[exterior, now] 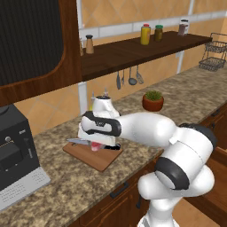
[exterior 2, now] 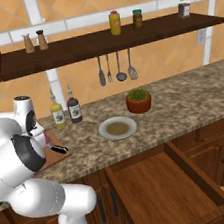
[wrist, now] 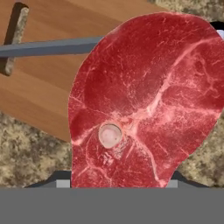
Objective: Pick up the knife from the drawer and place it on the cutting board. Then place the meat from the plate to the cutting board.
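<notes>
The meat [wrist: 144, 100], a red marbled steak, hangs close under the hand with my gripper [wrist: 118, 183] shut on its near end. In the left base view the gripper [exterior: 96, 142] holds the meat [exterior: 95, 147] just above the cutting board [exterior: 95, 158]. The knife [wrist: 48, 46] lies flat on the cutting board [wrist: 39, 87], its silver blade [exterior: 77, 142] pointing left and its black handle [exterior 2: 59, 150] to the right. The plate [exterior 2: 117, 128] stands bare on the counter, right of the board. Below it the drawer [exterior 2: 170, 186] stands pulled open.
A potted plant [exterior 2: 138, 100] stands behind the plate. Two bottles [exterior 2: 66, 112] are at the wall behind the board. A coffee machine [exterior: 15, 155] sits left of the board. Utensils [exterior 2: 115, 69] hang under a shelf of jars.
</notes>
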